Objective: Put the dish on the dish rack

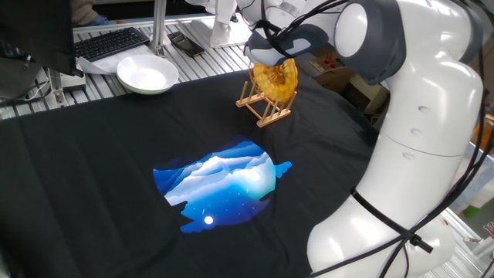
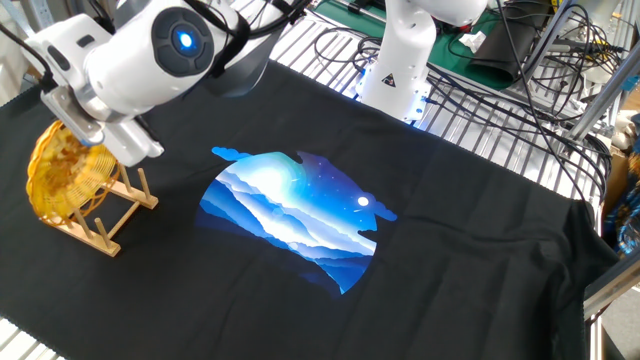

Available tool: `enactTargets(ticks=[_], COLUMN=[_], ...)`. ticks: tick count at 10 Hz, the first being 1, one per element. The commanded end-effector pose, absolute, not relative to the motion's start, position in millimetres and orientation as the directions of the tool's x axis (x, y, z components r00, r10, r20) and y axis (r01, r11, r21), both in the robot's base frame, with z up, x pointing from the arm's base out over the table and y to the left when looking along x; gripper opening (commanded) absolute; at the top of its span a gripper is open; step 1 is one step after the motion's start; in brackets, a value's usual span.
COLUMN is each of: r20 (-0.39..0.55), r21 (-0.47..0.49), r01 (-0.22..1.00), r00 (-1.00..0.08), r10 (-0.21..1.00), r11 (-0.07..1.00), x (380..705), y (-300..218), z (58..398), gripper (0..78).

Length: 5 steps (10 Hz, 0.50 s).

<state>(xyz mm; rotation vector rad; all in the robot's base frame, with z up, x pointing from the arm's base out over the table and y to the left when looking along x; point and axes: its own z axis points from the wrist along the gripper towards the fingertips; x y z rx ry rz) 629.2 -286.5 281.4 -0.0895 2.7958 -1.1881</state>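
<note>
The dish (image 1: 276, 82), a golden woven wicker plate, stands on its edge between the pegs of the small wooden dish rack (image 1: 265, 108) at the back of the black cloth. My gripper (image 1: 275, 60) sits right on top of the dish, and its jaws are shut on the upper rim. In the other fixed view the dish (image 2: 58, 178) leans in the rack (image 2: 102, 222) at the far left, with the gripper (image 2: 82, 135) on its top edge. The fingertips are mostly hidden by the hand.
A white bowl (image 1: 147, 75) sits at the back left off the cloth, with a keyboard (image 1: 109, 42) behind it. A blue print (image 1: 222, 184) marks the cloth's middle. A second robot base (image 2: 400, 62) and cables (image 2: 505, 95) stand at the far side.
</note>
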Motion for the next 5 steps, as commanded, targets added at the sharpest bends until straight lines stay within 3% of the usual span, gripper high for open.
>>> enactTargets(ticks=[1,5], r20=[-0.083,-0.105], r21=[-0.716,-0.704], r01=[-0.001,0.022], r00=[-0.993,-0.992], r10=[-0.087,-0.073], r11=[0.698,0.71], x=[634,635], y=[-285,-283], z=[276,260], gripper=[1.1,1.1])
